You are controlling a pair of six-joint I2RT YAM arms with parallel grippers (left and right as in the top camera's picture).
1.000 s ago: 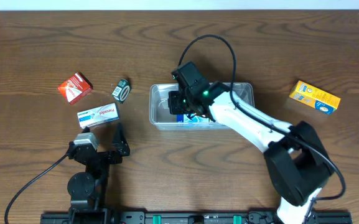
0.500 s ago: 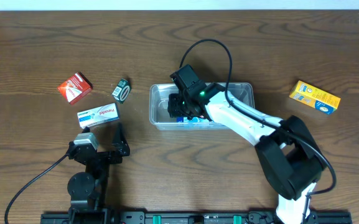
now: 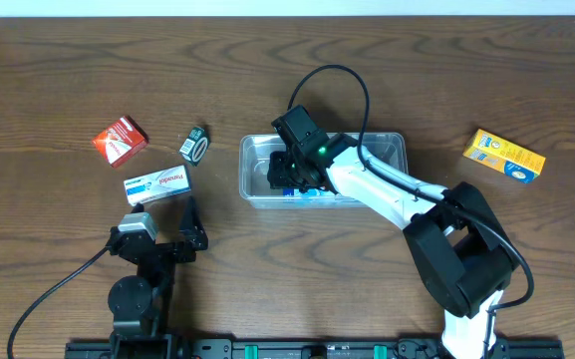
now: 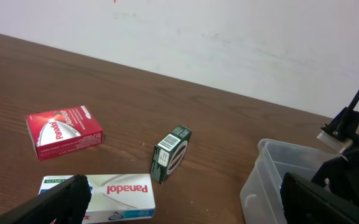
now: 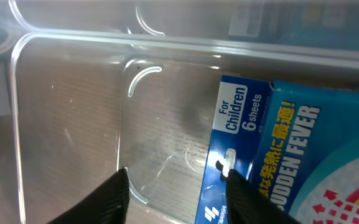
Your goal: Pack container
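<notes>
At the far left of the wooden table [image 3: 48,80] lies a red Panadol box [image 3: 120,141]. Just to its right a small dark green box [image 3: 195,145] stands on its edge (the barcode faces the left wrist camera). In front of these two lies a white and blue Panadol box [image 3: 157,184], flat, with its label up. All three sit apart from one another.

The left gripper [image 4: 184,193] hangs near the table's front edge, just behind the white Panadol box. Its jaws are spread wide and there is nothing between them.

The container [image 3: 252,150], a clear plastic tub with rounded corners, sits a little right of the table's centre, well clear of the three boxes. The right arm reaches over its front wall, and the right gripper [image 5: 178,177] is down inside the left half of the tub. Its fingers [image 5: 114,199] are apart, and only the tub's bare floor and the box edge show in the gap. A blue fever-sheet box [image 5: 272,155] (marked "For Children 6 sheets") lies flat on the tub floor. Its left edge is under the right-hand finger; I cannot tell whether the finger touches it.

Far to the right, a yellow box [image 3: 504,156] lies alone on the table, well apart from the tub.
</notes>
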